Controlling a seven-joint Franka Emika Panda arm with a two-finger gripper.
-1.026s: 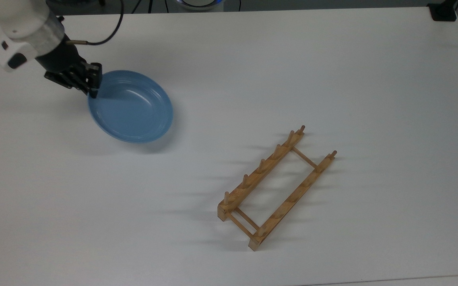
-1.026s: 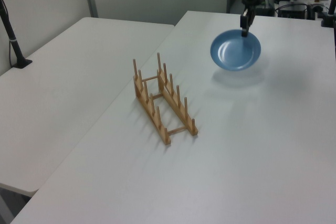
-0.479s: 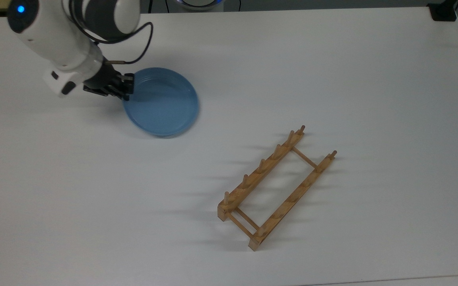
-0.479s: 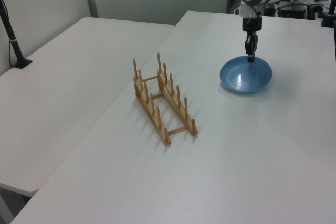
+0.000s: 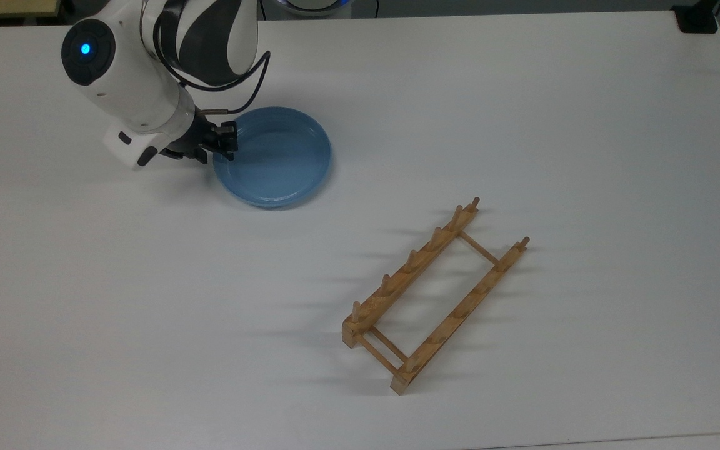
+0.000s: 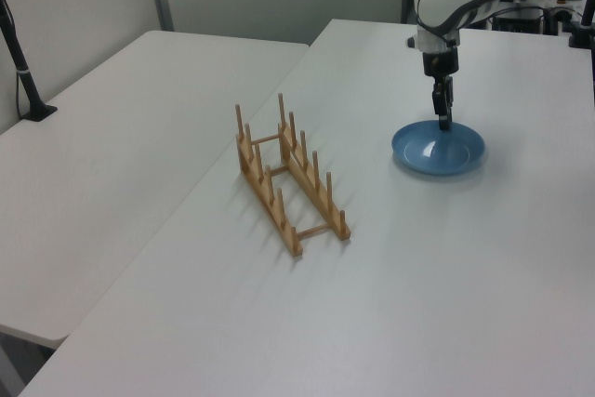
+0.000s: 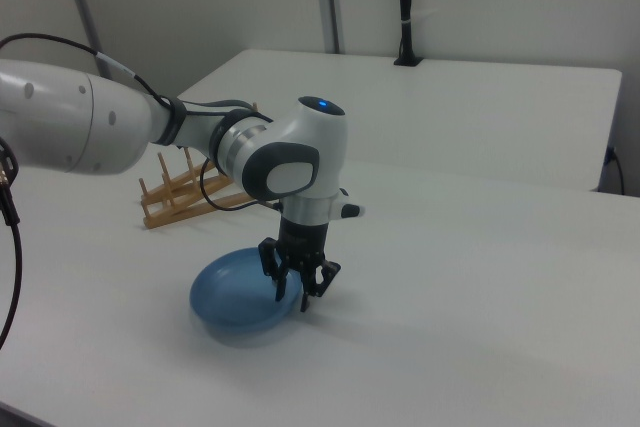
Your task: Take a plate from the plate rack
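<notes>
Though the task speaks of lifting the plate (image 5: 274,156) out of the plate rack (image 5: 433,295), the plate now lies flat on the white tabletop (image 5: 522,112), well apart from the rack and nearer the tabletop's far edge in the top view. The rack stands with nothing between its pegs, toward the near edge in the top view. The hand (image 5: 227,142) comes down from above onto the plate's rim on the arm's side, its fingers opening around that rim, one inside and one outside the raised lip. Gripping by the edge suits so shallow a dish, since there is nothing else to pinch. Judging by the plate resting level on the tabletop, the removal looks done and the hand is already letting go.
</notes>
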